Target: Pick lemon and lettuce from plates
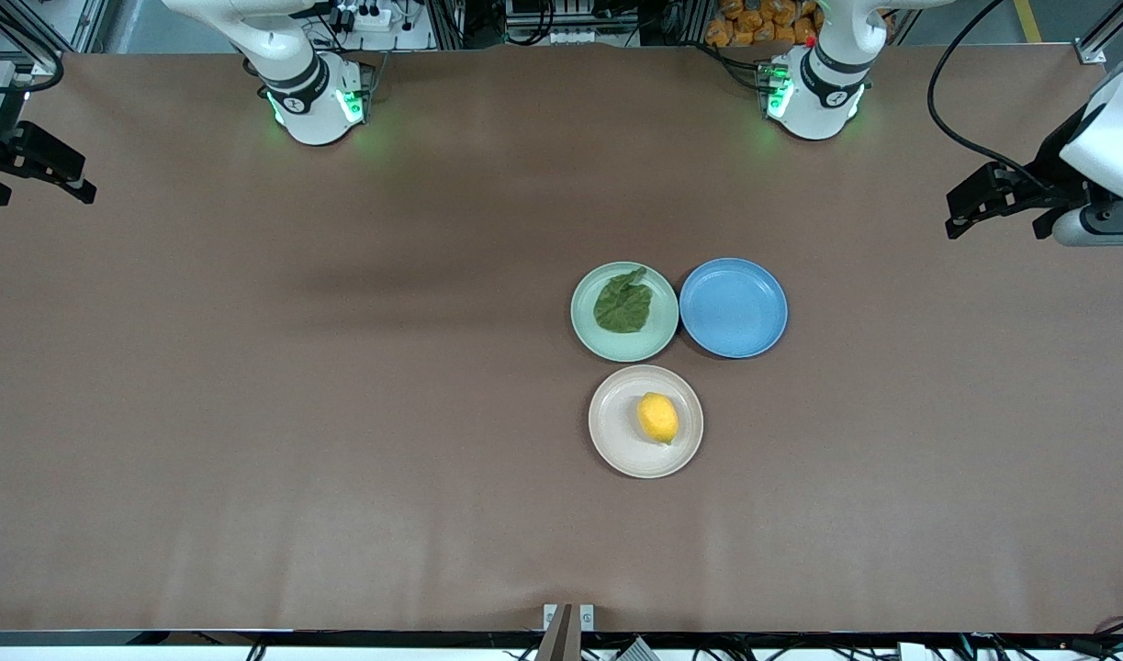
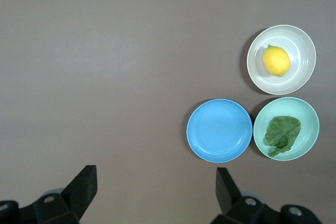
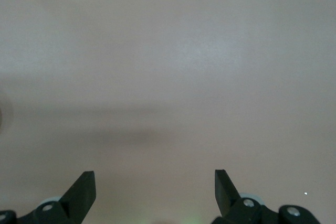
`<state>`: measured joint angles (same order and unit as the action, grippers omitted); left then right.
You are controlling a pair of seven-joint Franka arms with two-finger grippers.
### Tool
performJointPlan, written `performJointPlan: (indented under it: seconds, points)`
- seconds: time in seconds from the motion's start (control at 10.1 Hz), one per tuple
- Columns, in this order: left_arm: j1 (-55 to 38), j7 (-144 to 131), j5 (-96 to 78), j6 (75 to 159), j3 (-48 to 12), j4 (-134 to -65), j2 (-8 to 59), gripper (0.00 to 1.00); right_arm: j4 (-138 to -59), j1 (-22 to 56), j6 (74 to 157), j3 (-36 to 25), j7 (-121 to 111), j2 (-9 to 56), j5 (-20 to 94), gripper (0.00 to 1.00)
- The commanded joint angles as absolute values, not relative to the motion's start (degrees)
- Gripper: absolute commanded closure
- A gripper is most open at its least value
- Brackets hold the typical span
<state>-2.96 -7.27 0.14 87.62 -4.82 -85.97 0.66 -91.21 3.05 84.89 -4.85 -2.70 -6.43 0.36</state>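
Note:
The yellow lemon (image 1: 657,418) (image 2: 276,60) lies on the cream plate (image 1: 612,436) (image 2: 305,77), the plate nearest the front camera. A crinkled dark green lettuce (image 1: 623,303) (image 2: 282,134) leaf lies flat on the mint green plate (image 1: 587,323) (image 2: 311,129), just farther from the camera. My left gripper (image 1: 994,225) (image 2: 156,182) hangs open and empty over bare table at the left arm's end, well apart from the plates. Over bare table at the right arm's end, my right gripper (image 1: 42,195) (image 3: 155,184) is open and empty too; its wrist view shows only tabletop.
An empty blue plate (image 1: 734,307) (image 2: 219,130) sits beside the mint plate, toward the left arm's end, almost touching it. The three plates form a tight cluster. Brown tabletop (image 1: 341,413) stretches wide around them.

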Motion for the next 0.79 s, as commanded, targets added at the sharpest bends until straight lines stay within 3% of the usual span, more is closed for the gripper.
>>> performJointPlan:
  seconds: [0.0, 0.4, 0.69]
  points:
    - [-2.8, -5.8, 0.3, 86.8, -4.7, -84.5, 1.7, 0.00, -92.8, 1.6, 84.3, -2.3, -3.3, -8.2, 0.3, 0.00]
    - [-3.5, -6.9, 0.2, 87.9, -4.8, -84.5, 4.6, 0.00, -92.7, 0.2, 83.8, -2.3, -6.2, -8.2, 0.3, 0.00]
    - [-6.3, -13.8, 0.1, 91.8, -4.9, -84.0, 11.6, 0.00, -92.5, 0.8, 83.8, -4.3, -6.3, -8.0, 0.5, 0.00]
